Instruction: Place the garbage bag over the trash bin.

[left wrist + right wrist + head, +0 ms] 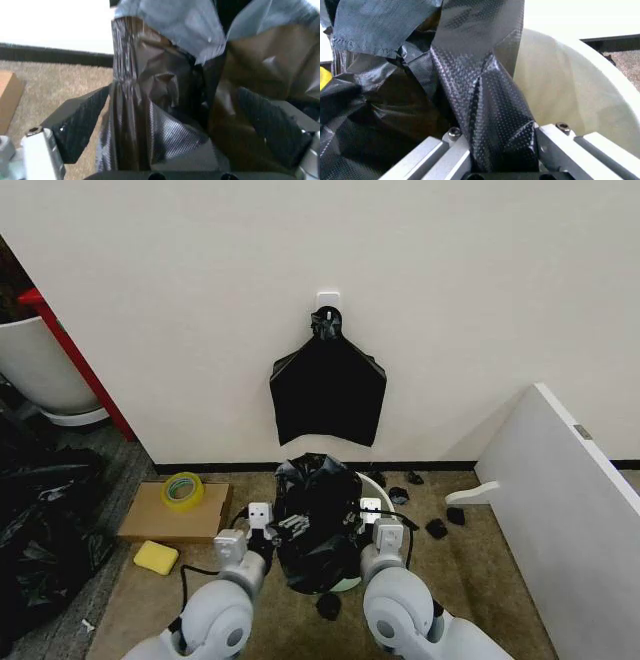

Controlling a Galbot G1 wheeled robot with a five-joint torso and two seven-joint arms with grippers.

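The garbage bag [318, 520], glossy, black and crinkled, stands bunched up in and over the trash bin [372, 482], whose white rim shows at the bag's right and below it. My left gripper [272, 530] sits at the bag's left side. In the left wrist view its fingers [80, 122] stand wide apart, open, with folds of the garbage bag [165, 112] hanging between them. My right gripper [366, 515] is at the bag's right edge, shut on a strip of the garbage bag [490, 112] just beside the bin's inner wall [560, 86].
Flat black bags [328, 385] hang from a wall hook behind the bin. A cardboard sheet [150, 518] with a yellow tape roll [183, 490] and a yellow sponge [156, 557] lie to the left. A white board [570, 500] leans at right, with black scraps [437, 528] nearby.
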